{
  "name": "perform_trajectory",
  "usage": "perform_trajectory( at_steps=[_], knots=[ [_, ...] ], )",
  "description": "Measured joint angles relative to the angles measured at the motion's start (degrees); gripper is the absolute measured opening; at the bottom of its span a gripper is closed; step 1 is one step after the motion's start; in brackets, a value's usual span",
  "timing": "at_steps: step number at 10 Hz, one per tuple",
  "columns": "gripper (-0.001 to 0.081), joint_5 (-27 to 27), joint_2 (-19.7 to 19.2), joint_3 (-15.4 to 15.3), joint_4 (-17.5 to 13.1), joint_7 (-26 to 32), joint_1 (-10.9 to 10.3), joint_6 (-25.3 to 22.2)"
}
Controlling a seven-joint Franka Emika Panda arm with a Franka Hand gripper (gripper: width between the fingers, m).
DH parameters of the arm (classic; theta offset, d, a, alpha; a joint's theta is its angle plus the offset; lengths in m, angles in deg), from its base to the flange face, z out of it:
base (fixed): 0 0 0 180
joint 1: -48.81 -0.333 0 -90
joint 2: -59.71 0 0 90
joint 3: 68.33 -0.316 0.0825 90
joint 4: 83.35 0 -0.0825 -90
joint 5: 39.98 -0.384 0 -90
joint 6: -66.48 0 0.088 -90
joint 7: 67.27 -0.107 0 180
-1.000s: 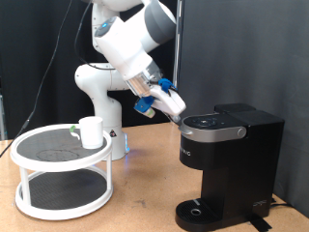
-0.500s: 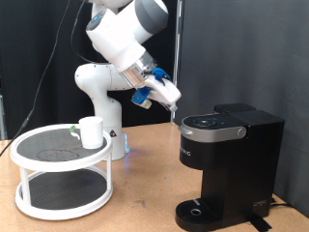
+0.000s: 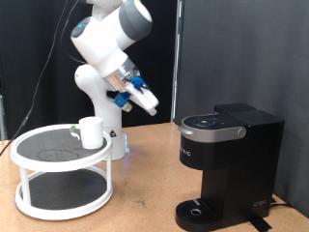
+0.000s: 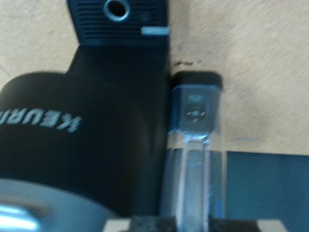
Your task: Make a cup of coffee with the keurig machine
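The boxy black plastic keurig machine looks matt, with a glossy top panel. The small white ceramic cup is smooth. The brown wooden table looks matt.

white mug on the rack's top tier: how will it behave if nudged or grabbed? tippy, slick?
The mug looks like rigid glazed ceramic, so probably slick under the jaws and chip-prone. Squat and upright, it should slide rather than tip. It stands near the edge of the round tiered rack, so a push could drop it.

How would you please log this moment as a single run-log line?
end effector: raised in air, nothing seen held | black boxy Keurig coffee machine: lid closed | small white ceramic mug: on round white two-tier stand
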State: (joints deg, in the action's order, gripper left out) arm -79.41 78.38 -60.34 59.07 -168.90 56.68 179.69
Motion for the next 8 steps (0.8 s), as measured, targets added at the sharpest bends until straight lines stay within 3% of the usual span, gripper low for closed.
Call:
perform_trajectory(
  at_steps=[2,4,8],
  knots=[
    [0.0000,0.20,3.63,1.42,3.26,4.58,0.97,0.10],
    [0.0000,0.45,3.58,1.61,3.29,4.22,1.10,-1.30],
    [0.0000,7.62,6.47,4.42,3.96,3.93,5.24,-10.58]
  ],
)
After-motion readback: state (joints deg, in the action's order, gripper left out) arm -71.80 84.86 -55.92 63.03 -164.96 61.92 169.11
